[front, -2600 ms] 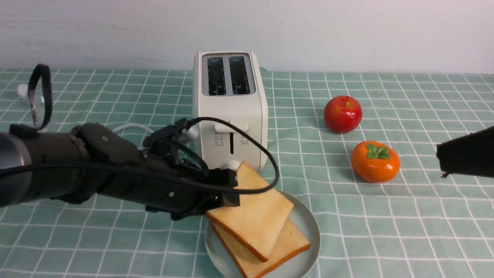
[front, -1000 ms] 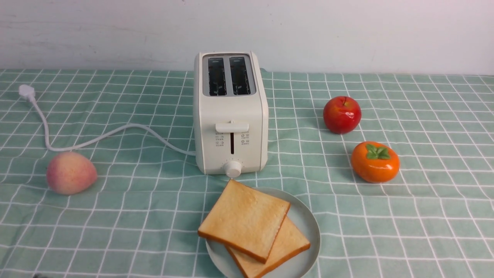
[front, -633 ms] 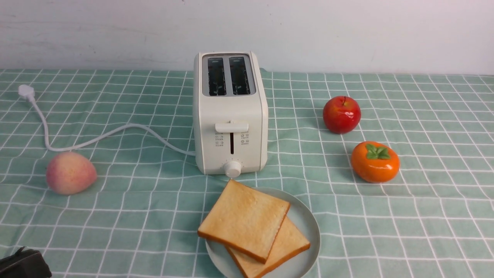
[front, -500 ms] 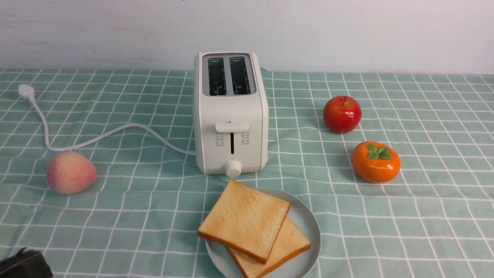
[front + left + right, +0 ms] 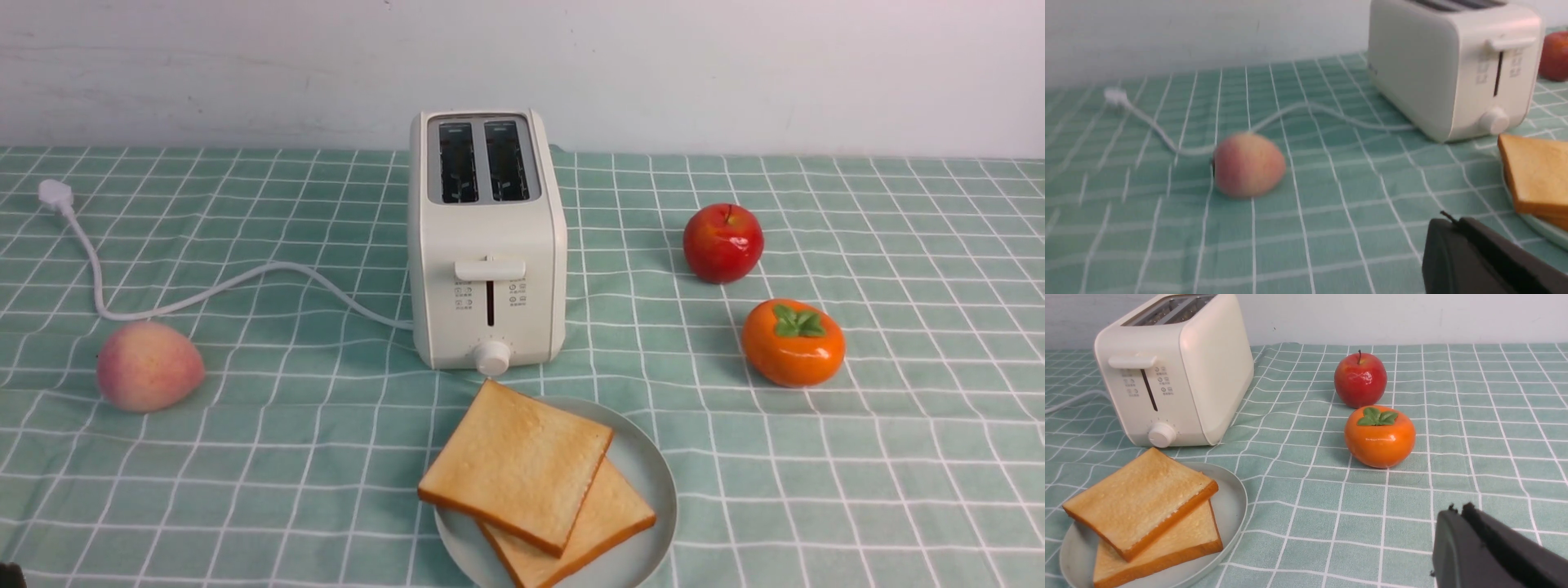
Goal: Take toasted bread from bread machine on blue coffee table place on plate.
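Both slices of toasted bread (image 5: 522,469) are lying stacked on the plate (image 5: 653,482) at the surface's (image 5: 898,490) near edge, just before the bread machine (image 5: 487,245), whose slots are looking empty. The job is looking finished. Both pincers are shut.

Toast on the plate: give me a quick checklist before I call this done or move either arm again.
1. Both toaster slots empty: ok, they look dark, no bread showing.
2. Both toast slices on the plate: ok, stacked, the top one overhanging the rim toward the left.
3. Arms clear of the plate: ok, neither arm reaches over it in the front view.
4. Left gripper empty: ok, fingers shut together with nothing between them.
5. Right gripper empty: ok, fingers shut, nothing held.
6. Peach, apple and persimmon away from the plate: ok.
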